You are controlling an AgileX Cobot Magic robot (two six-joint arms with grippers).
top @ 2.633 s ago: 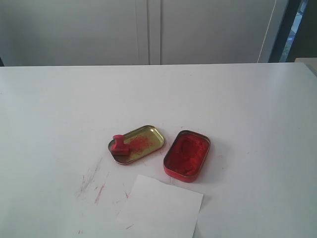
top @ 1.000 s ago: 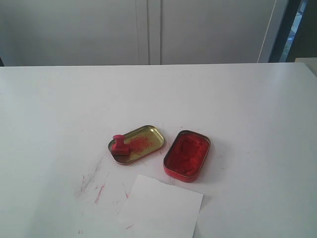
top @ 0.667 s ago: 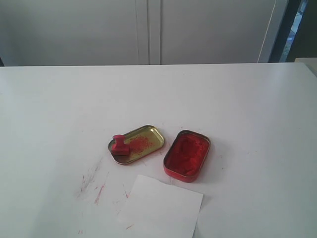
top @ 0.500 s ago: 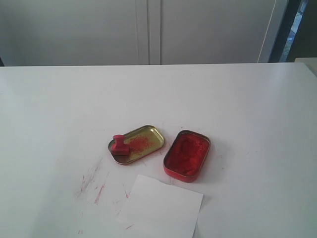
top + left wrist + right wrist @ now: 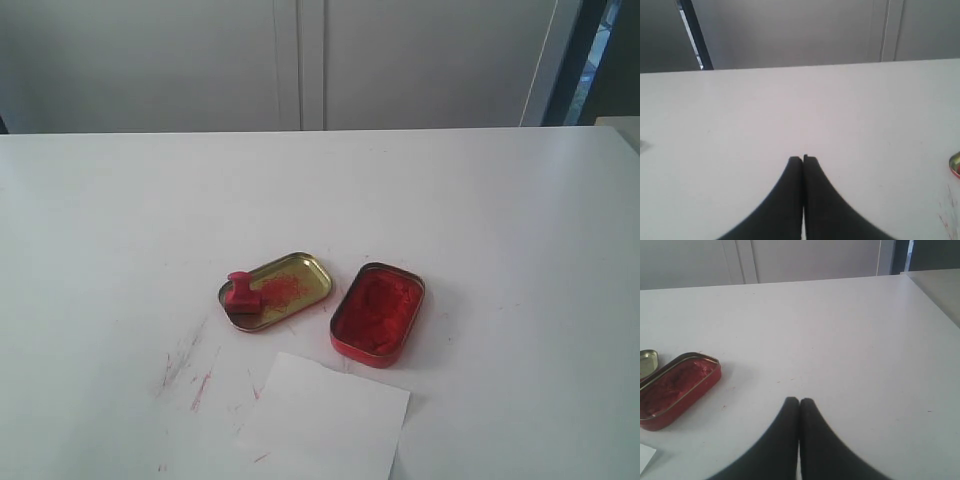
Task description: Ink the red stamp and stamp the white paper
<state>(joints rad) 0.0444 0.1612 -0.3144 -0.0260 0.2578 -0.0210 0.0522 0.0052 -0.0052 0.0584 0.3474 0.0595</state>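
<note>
The small red stamp (image 5: 240, 296) stands on the left end of the gold tin lid (image 5: 290, 287), knob up. Right of the lid lies the red ink tin (image 5: 378, 313), open; the right wrist view shows the same ink tin (image 5: 675, 387) off to the side of my right gripper (image 5: 799, 401), which is shut with nothing in it. The white paper (image 5: 325, 420) lies at the near edge, in front of both tins. My left gripper (image 5: 803, 159) is shut and empty over bare tabletop. Neither gripper shows in the exterior view.
Red scribble marks (image 5: 190, 370) stain the white tabletop left of the paper. A sliver of the gold lid (image 5: 955, 164) shows at the edge of the left wrist view. White cabinet doors (image 5: 300, 60) stand behind the table's far edge.
</note>
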